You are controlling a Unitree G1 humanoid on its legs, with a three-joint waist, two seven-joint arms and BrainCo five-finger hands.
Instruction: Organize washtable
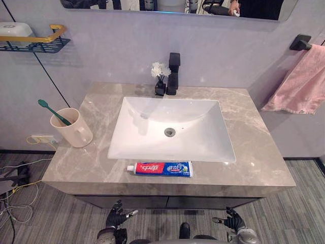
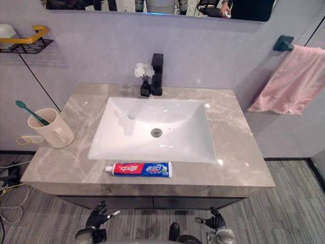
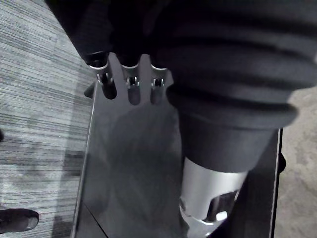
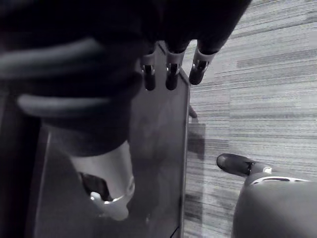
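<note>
The left robot hand (image 1: 116, 215) and right robot hand (image 1: 233, 220) hang empty with fingers loosely apart, below the table's (image 1: 259, 162) near edge. The toothpaste (image 1: 160, 169) lies on that edge between them.

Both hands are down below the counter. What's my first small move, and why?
Probably raise the left hand to the toothpaste: it lies loose along the front edge of the counter, nearer that hand than the right hand, and the cup holding the toothbrush stands on the left side.
</note>
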